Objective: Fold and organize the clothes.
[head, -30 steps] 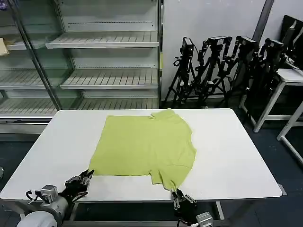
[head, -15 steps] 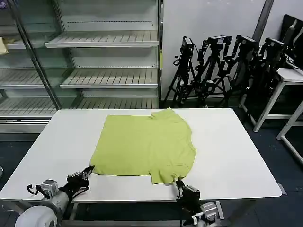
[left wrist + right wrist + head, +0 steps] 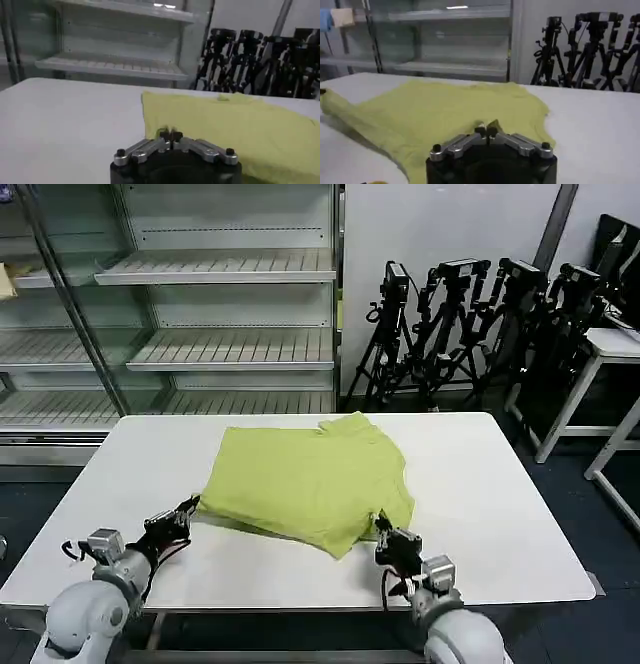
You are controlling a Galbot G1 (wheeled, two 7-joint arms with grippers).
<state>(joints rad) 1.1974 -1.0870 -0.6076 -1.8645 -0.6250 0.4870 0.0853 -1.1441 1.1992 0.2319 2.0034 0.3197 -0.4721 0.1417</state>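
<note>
The clothes are one lime T-shirt (image 3: 310, 479) lying on the white table (image 3: 500, 514), its near edge raised off the surface. My left gripper (image 3: 190, 506) is shut on the shirt's near left corner. My right gripper (image 3: 381, 524) is shut on the near right corner, by the sleeve. The left wrist view has the jaws (image 3: 170, 135) closed with lime cloth (image 3: 235, 130) pinched between the tips. In the right wrist view my gripper (image 3: 486, 131) pinches a small peak of the shirt (image 3: 445, 110), which sags toward the other held corner.
Metal shelving (image 3: 220, 334) stands behind the table. A cluster of black tripods (image 3: 470, 324) fills the back right, and another white table (image 3: 610, 349) stands at the far right. Bare tabletop lies to both sides of the shirt.
Both grippers have moved away from the table's near edge toward the far side, lifting the shirt's near edge and carrying it over the rest of the shirt.
</note>
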